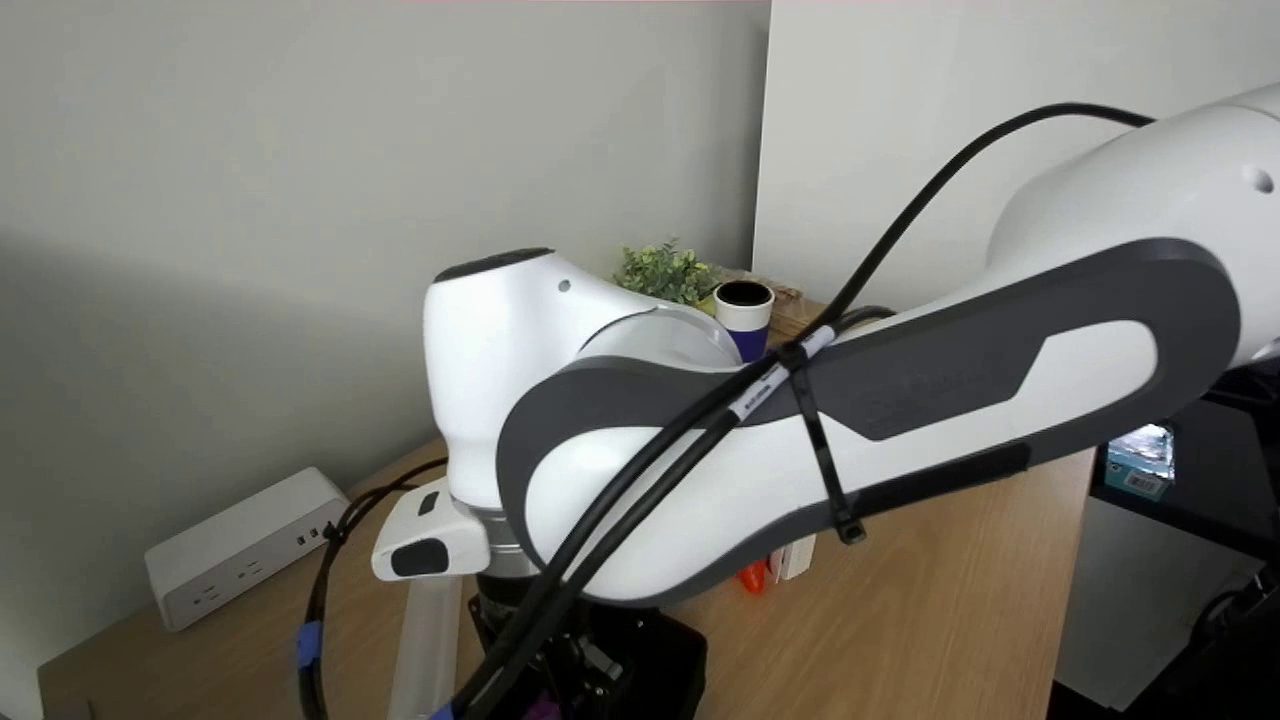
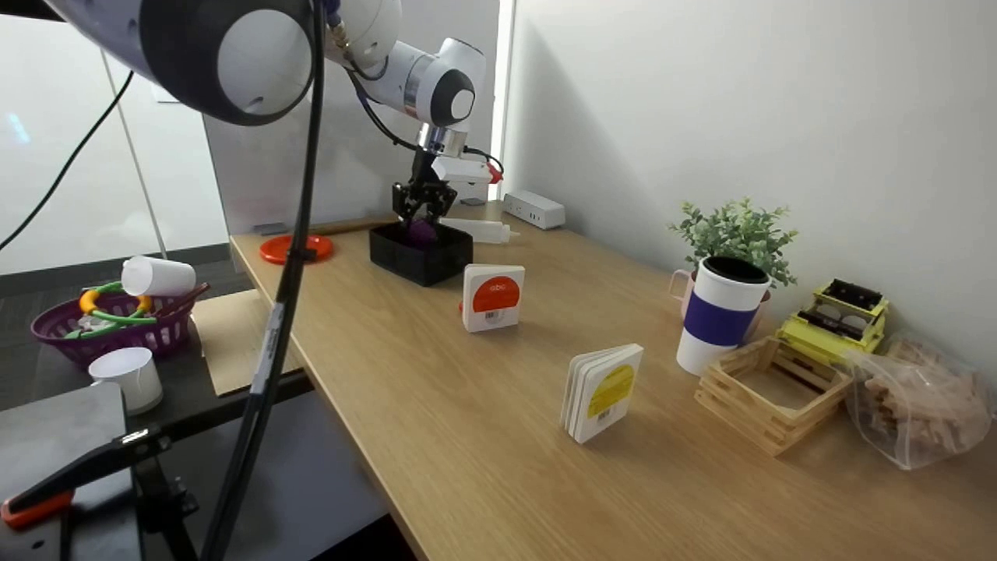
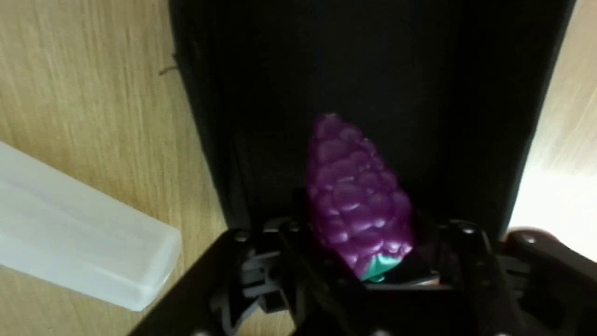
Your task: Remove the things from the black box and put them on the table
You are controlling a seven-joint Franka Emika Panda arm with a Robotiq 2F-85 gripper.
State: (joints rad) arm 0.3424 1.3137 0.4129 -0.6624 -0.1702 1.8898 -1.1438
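The black box (image 2: pixel 420 263) rests on the wooden table (image 2: pixel 545 499) in both exterior views, directly under my gripper (image 2: pixel 421 215). In the wrist view a purple bunch of grapes (image 3: pixel 352 186) with a green end is pinched between my two fingers, slanting over the box's dark inside (image 3: pixel 373 60). The grapes stay at the box's opening, and I cannot tell whether they touch its floor. Cables and the arm partly cover the gripper in an exterior view. A small red-orange thing (image 1: pixel 753 576) lies on the table, partly hidden by the arm.
A translucent bottle (image 3: pixel 84 228) lies beside the box, and a white power strip (image 2: pixel 534 209) sits near the wall. Around them are an orange plate (image 2: pixel 274 250), a red-marked book (image 2: pixel 493 312), a yellow-marked book (image 2: pixel 604 393), a cup (image 2: pixel 713 327) and a wooden crate (image 2: pixel 748 413).
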